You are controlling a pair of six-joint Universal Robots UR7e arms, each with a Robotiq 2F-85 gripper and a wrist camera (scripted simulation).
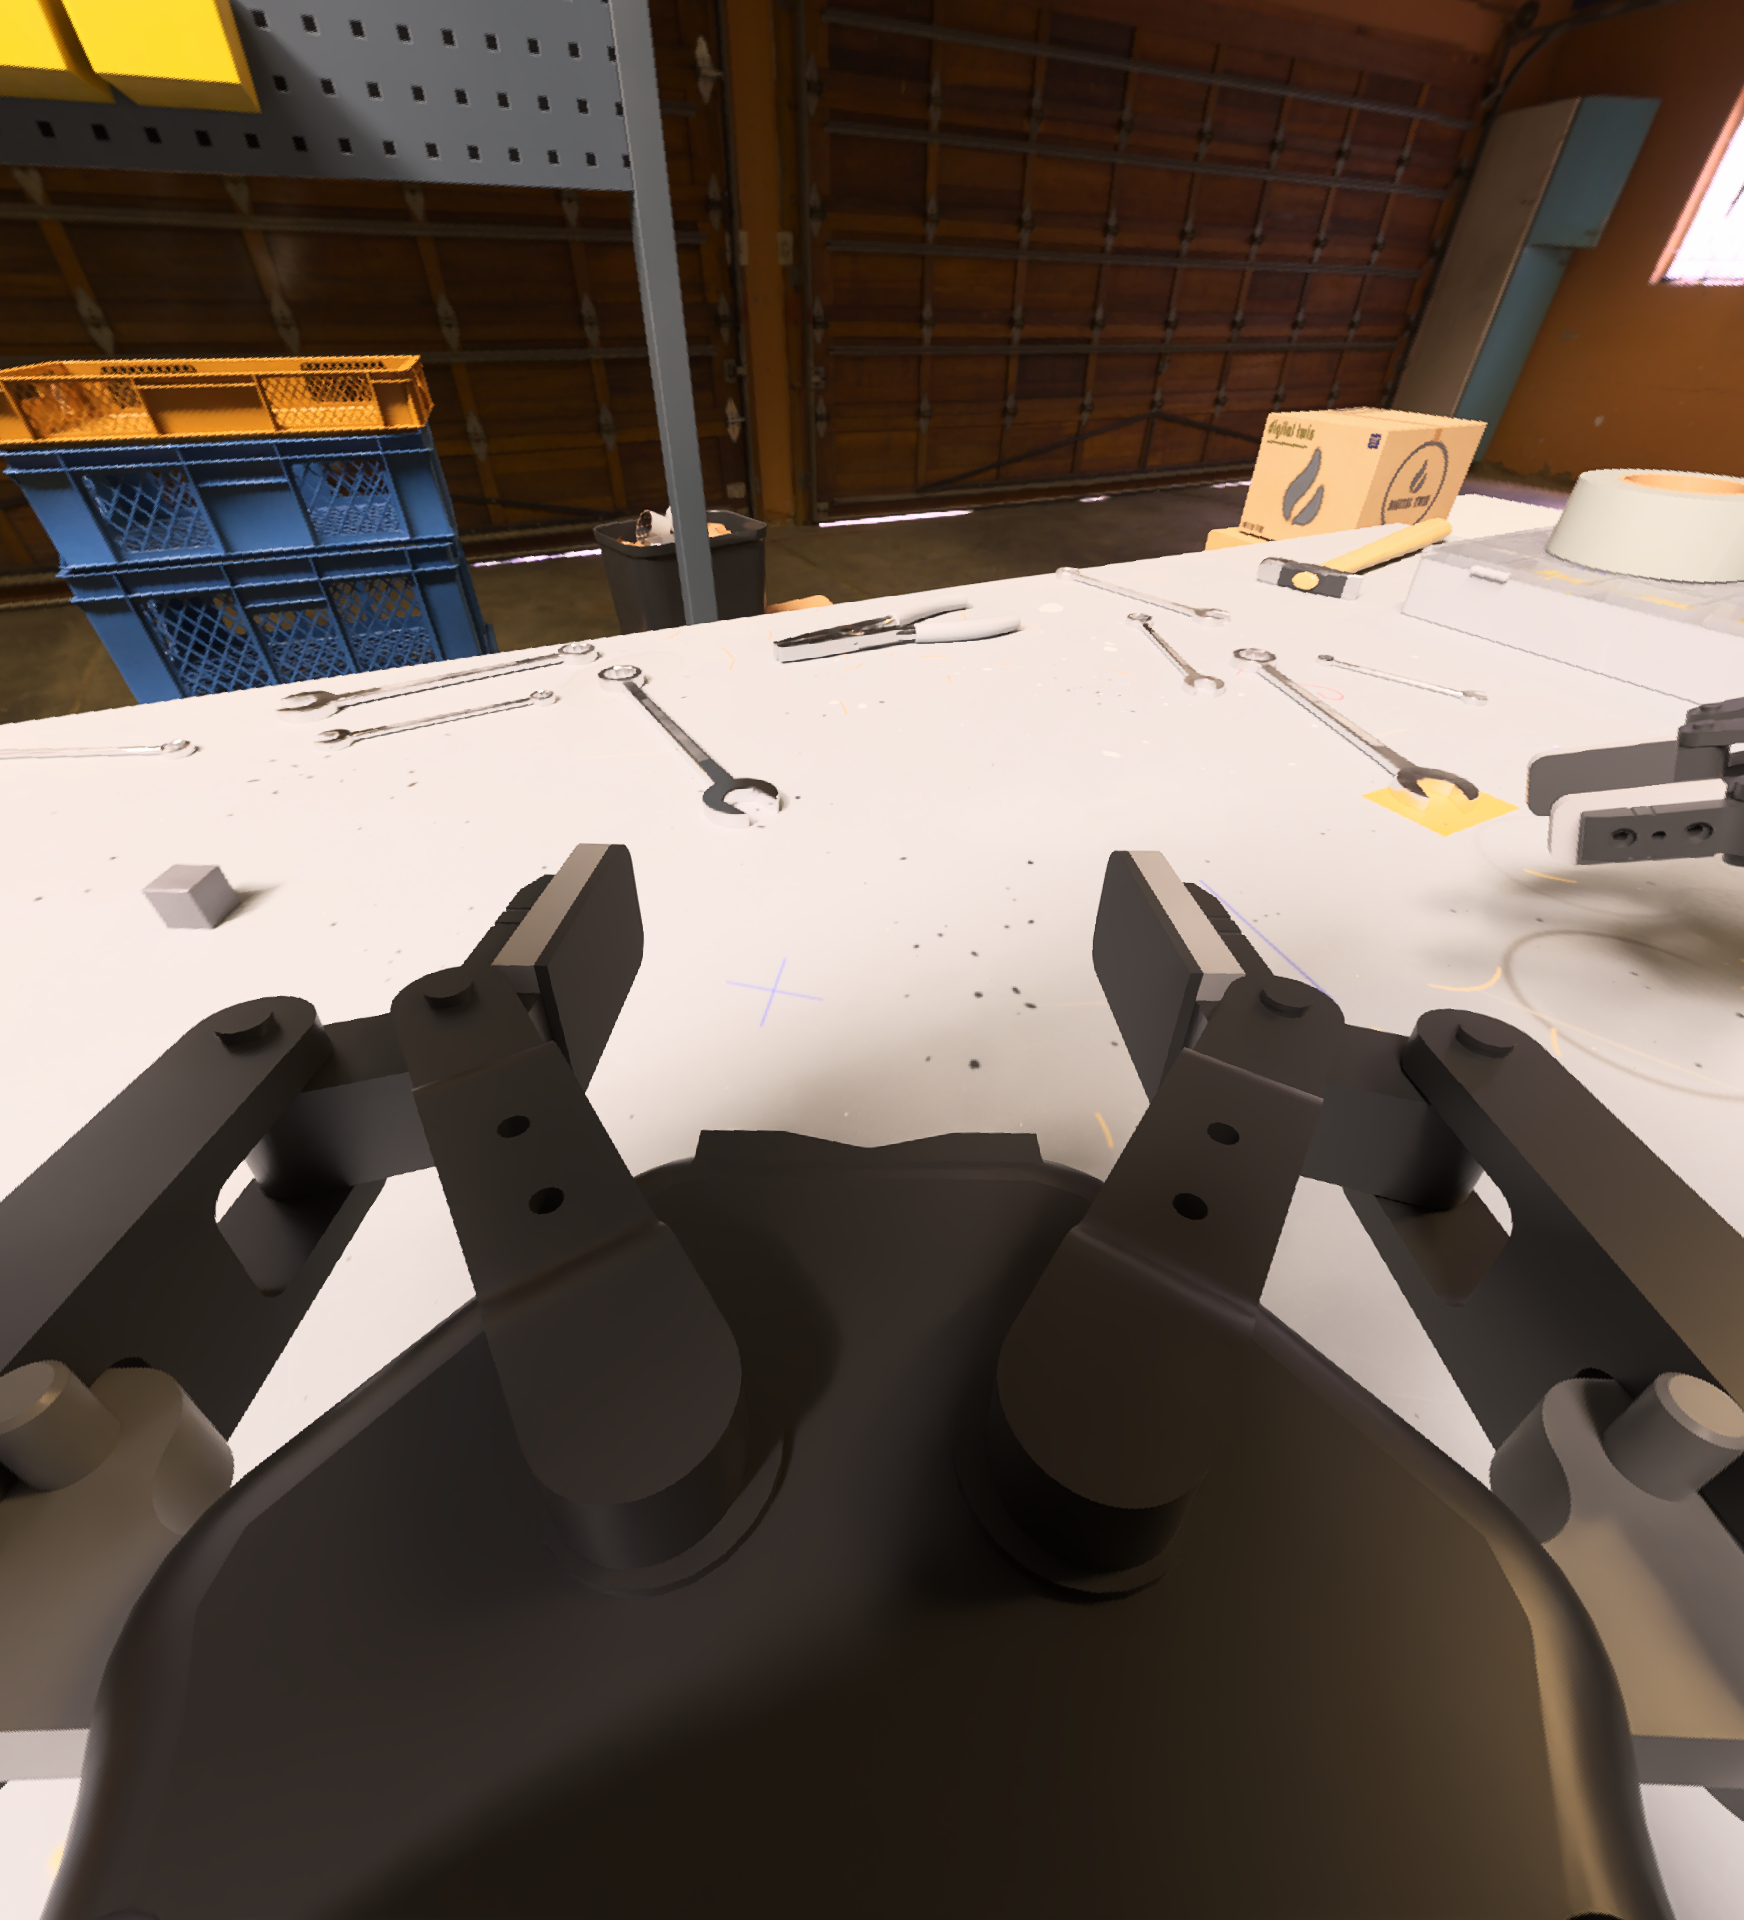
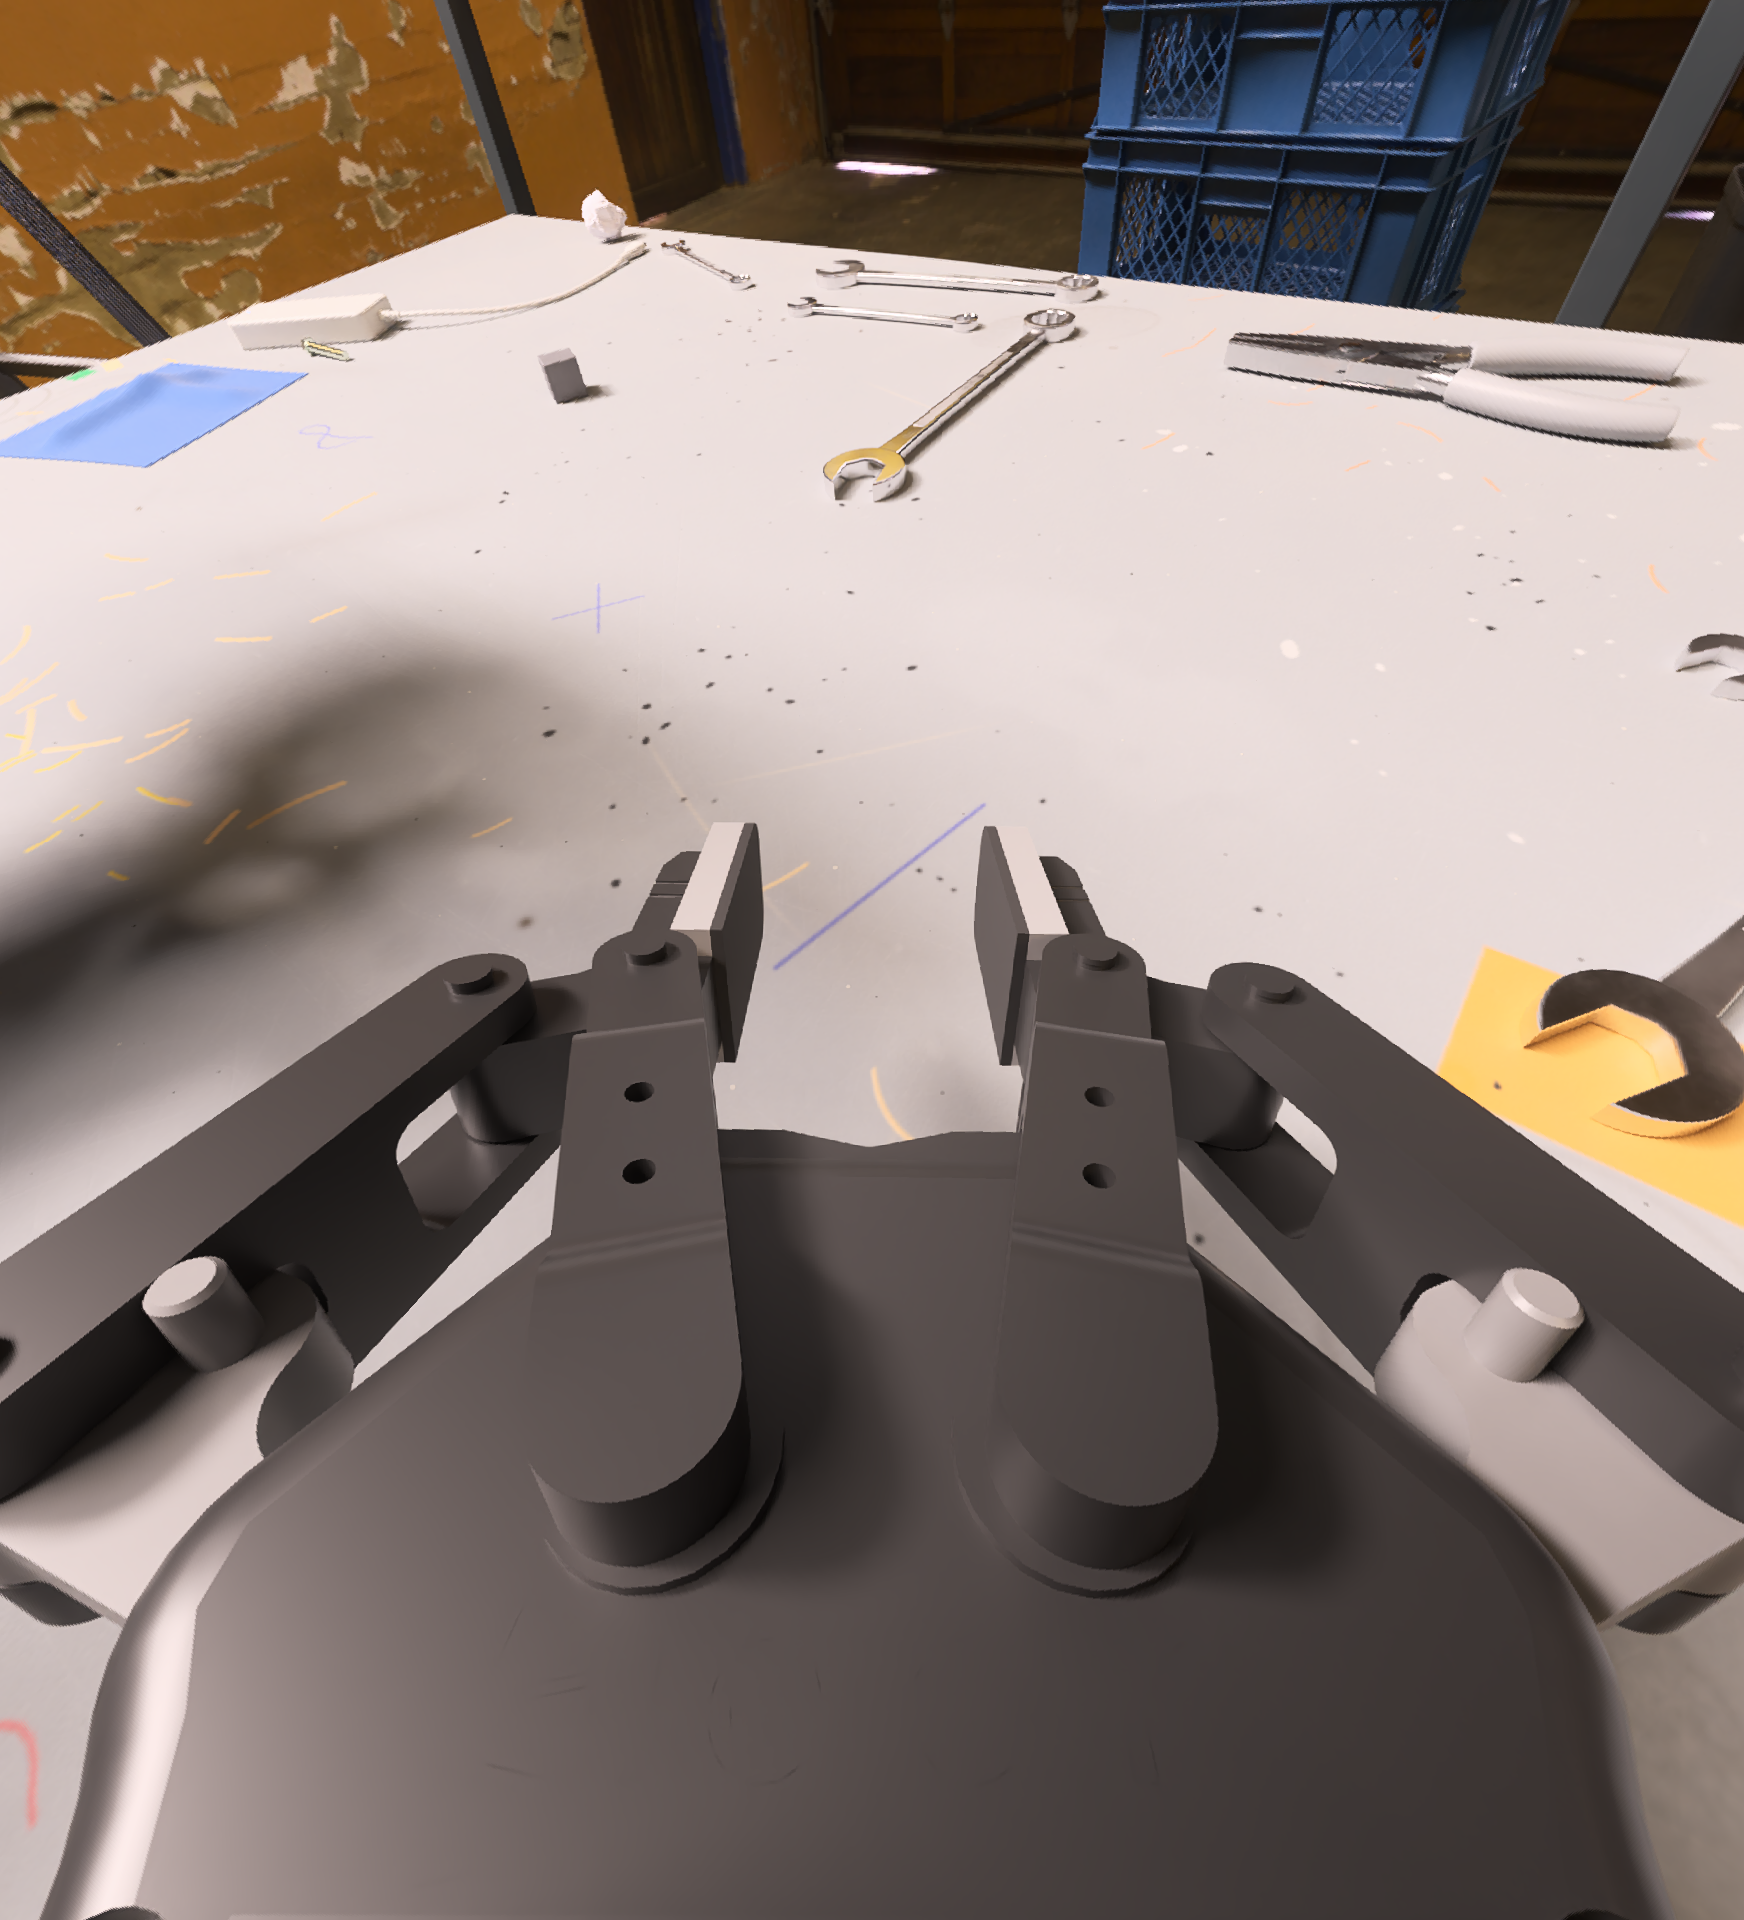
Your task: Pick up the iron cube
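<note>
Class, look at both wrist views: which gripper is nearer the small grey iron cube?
Left. The left gripper has the iron cube just ahead, off to its left; the right gripper sees it far across the table.

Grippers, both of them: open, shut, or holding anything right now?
Left gripper: open, empty.
Right gripper: open, empty.

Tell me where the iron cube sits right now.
The iron cube sits alone on the white table, left of the left gripper in the left wrist view. In the right wrist view it lies far ahead, between the blue sheet and a wrench.
</note>
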